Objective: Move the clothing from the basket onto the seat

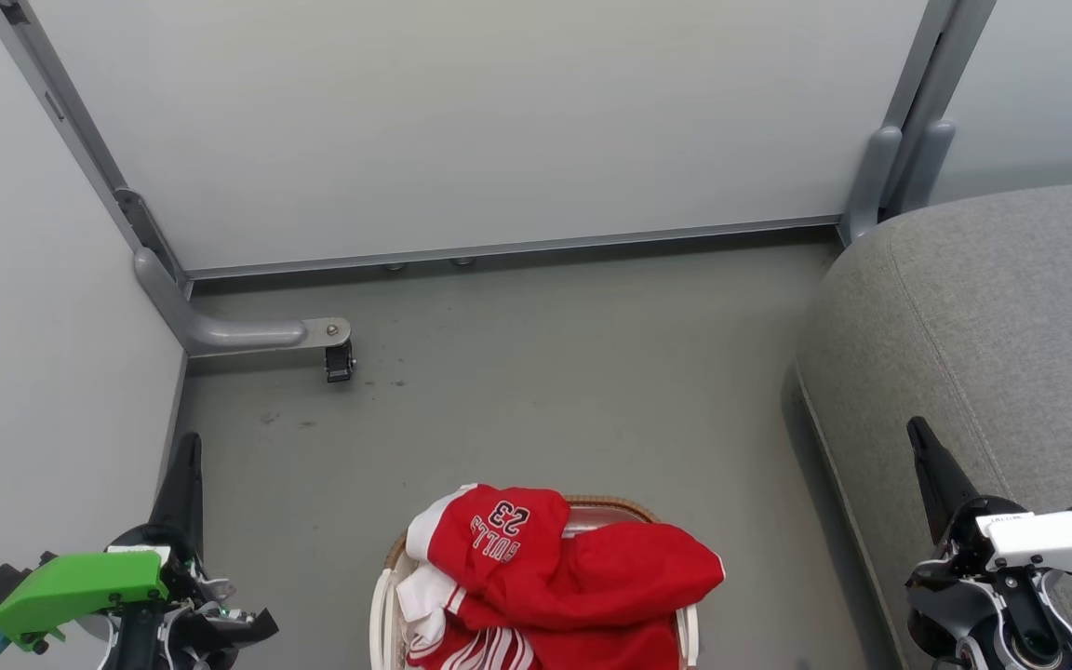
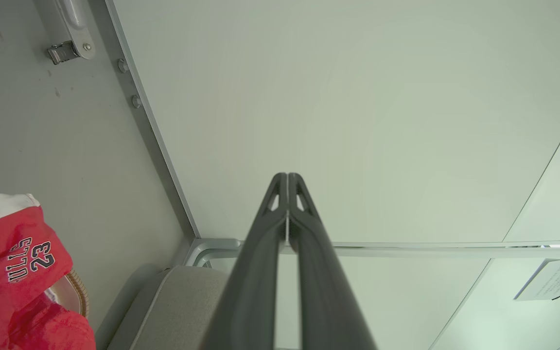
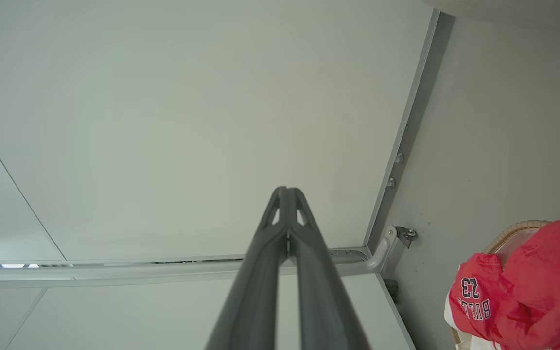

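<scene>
Left gripper (image 1: 188,445) of ours is pinched fully together at lower left, holding nothing, and our right gripper (image 1: 917,430) is the same, showing against the grey seat (image 1: 1011,298). We see the red clothing (image 1: 564,568) piled in the basket (image 1: 620,507) on the floor (image 1: 545,372) between them, BULLS 23 print on top, seat off to its right.

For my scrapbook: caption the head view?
Red clothing heaped in basket near grey seat; left pincer, right pincer shut.
</scene>
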### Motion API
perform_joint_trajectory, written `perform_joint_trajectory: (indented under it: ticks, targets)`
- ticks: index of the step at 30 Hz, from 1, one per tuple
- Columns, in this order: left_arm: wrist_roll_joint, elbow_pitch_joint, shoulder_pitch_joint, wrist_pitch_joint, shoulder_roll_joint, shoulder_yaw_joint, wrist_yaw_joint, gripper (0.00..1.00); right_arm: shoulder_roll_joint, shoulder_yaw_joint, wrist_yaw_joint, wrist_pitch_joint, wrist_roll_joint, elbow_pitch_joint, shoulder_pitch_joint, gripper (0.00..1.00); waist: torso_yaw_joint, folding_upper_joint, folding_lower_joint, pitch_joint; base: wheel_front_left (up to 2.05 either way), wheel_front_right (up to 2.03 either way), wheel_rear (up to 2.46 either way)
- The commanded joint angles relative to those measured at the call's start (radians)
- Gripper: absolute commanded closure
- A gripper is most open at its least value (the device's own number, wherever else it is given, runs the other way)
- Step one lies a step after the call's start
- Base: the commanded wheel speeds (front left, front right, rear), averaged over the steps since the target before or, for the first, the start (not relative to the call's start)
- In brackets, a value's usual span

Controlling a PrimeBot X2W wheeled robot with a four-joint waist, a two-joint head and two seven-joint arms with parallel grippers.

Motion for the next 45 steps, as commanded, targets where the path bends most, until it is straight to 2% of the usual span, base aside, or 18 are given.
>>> perform_joint_trajectory:
  ticks: [1,5,6,16,26,32,45]
  targets:
    - [-0.003,-0.001,-0.011,0.003,0.0,0.001,-0.007,1.0,-0.006,-0.002,0.0,0.001,0.004,-0.004,-0.009,1.0,0.0,0.0,0.0,0.0,0.0,0.0,0.0]
    - [-0.003,-0.001,-0.011,0.003,0.0,0.001,-0.007,1.0,-0.006,-0.002,0.0,0.001,0.004,-0.004,-0.009,1.0,0.0,0.0,0.0,0.0,0.0,0.0,0.0]
    - [0.0,0.0,0.0,0.0,0.0,0.0,0.0,0.0,0.0,0.0,0.0,0.0,0.0,0.0,0.0,0.0,0.0,0.0,0.0,0.0,0.0,0.0,0.0]
    - [0.009,0.028,0.038,-0.027,-0.007,-0.032,0.001,0.0,0.012,0.024,0.0,-0.027,-0.02,0.035,0.035,0.0,0.0,0.0,0.0,0.0,0.0,0.0,0.0]
    - [0.074,-0.003,0.05,-0.075,-0.006,-0.073,0.001,0.0,0.009,0.031,0.0,-0.075,-0.114,0.036,0.036,0.0,0.001,0.0,0.0,0.002,0.0,0.0,0.0]
    - [0.176,-0.02,0.054,-0.101,-0.005,-0.077,0.003,0.0,0.008,0.035,0.0,-0.101,-0.215,0.017,0.039,0.0,0.002,0.0,0.0,0.003,0.0,0.0,0.0]
    - [0.475,-0.082,0.054,-0.152,-0.004,-0.12,0.048,0.0,0.005,0.026,0.0,-0.153,-0.48,-0.027,0.042,0.0,0.003,0.0,0.0,0.005,0.0,0.0,0.0]
